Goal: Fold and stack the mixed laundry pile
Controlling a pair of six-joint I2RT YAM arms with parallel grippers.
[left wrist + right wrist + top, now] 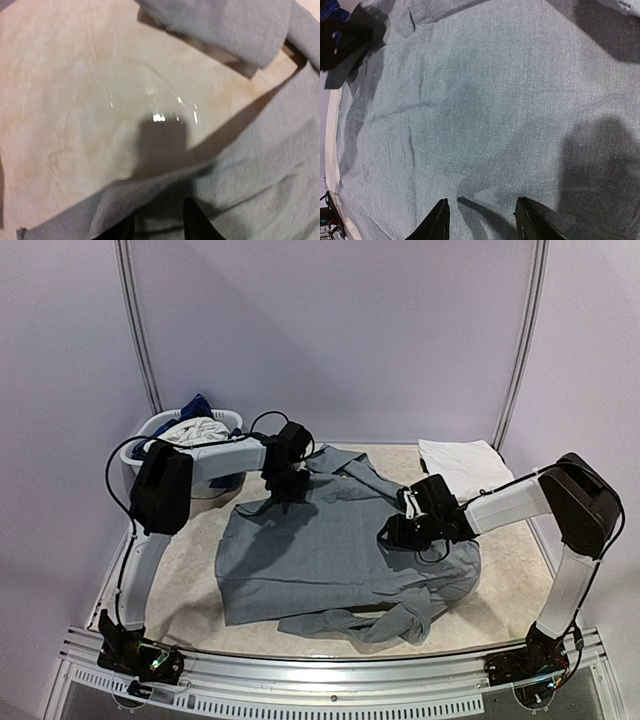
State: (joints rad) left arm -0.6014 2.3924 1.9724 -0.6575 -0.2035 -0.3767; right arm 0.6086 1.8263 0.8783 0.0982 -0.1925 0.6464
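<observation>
A plain grey long-sleeved shirt (330,560) lies spread over the middle of the table, with one sleeve bunched near the front. My left gripper (283,490) hovers over the shirt's far left edge. In the left wrist view its jaws (157,227) stand apart, with the grey cloth edge (165,190) below them. My right gripper (392,532) is over the right part of the shirt. In the right wrist view it (481,207) is open and empty just above flat grey cloth (470,100). A folded white piece (462,464) lies at the back right.
A white oval basket (150,435) stands at the back left, holding white and blue garments (195,425). Bare beige table (75,100) shows left of the shirt. A metal rail (330,665) runs along the table's front edge.
</observation>
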